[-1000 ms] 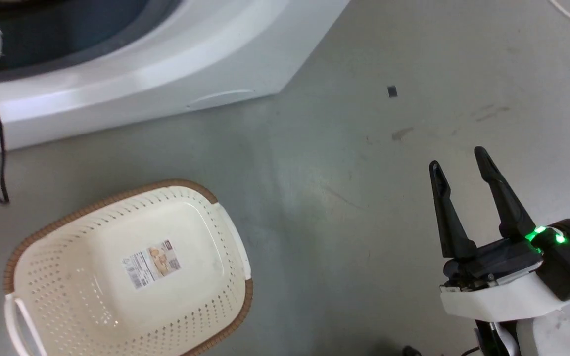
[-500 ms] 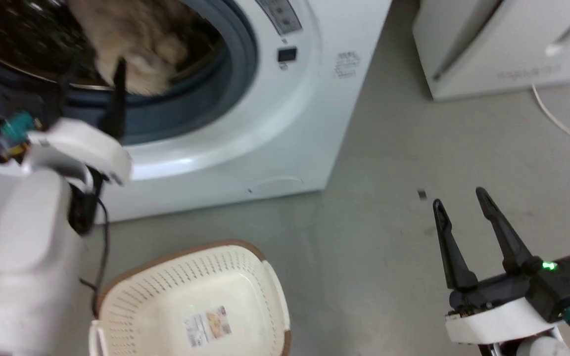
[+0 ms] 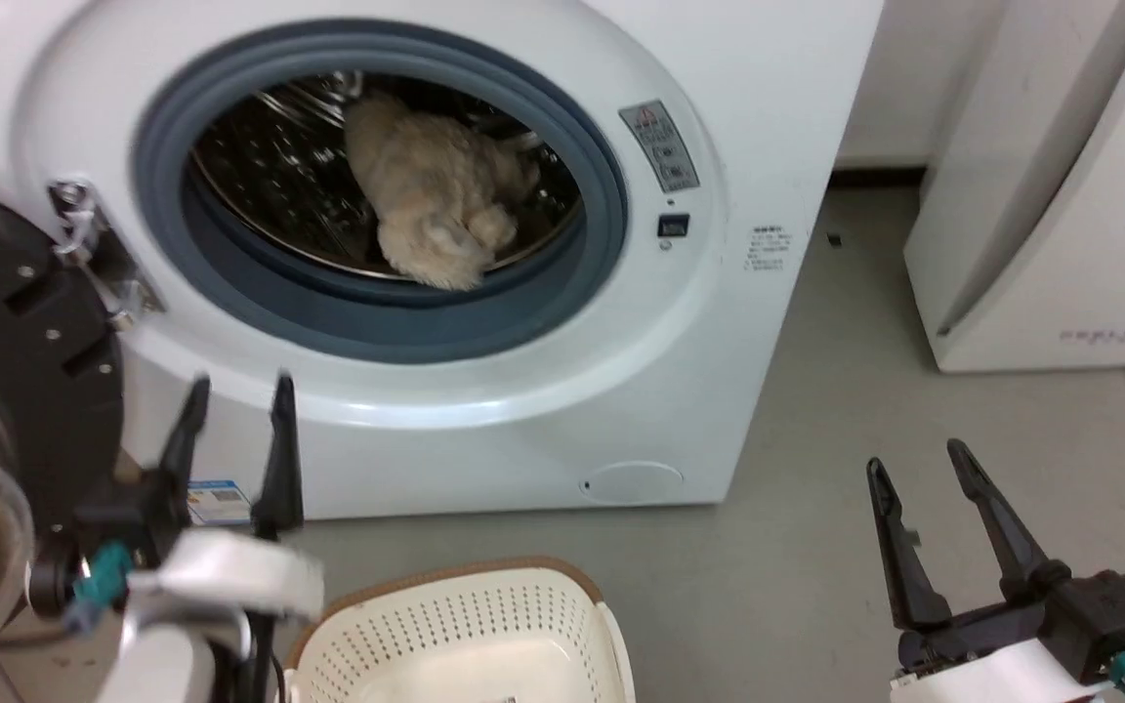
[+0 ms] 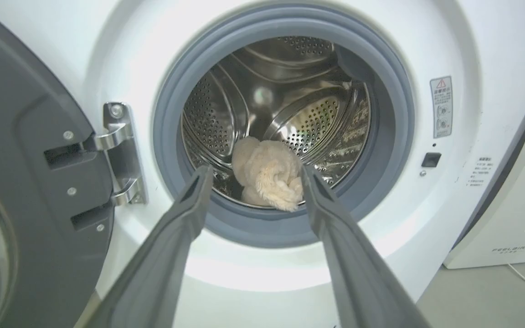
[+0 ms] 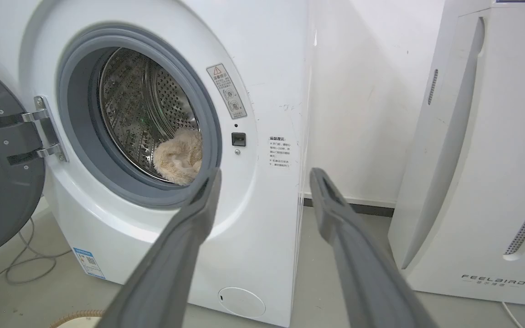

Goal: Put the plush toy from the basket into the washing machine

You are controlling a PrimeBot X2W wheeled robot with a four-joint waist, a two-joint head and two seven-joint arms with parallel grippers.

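The plush toy lies in the drum of the washing machine, upper middle of the head view. The machine's door hangs open at the left edge. The basket sits on the smooth grey floor, bottom centre. A white appliance stands at the right against a white wall. The left gripper at lower left and the right gripper at lower right are both spread, holding nothing.
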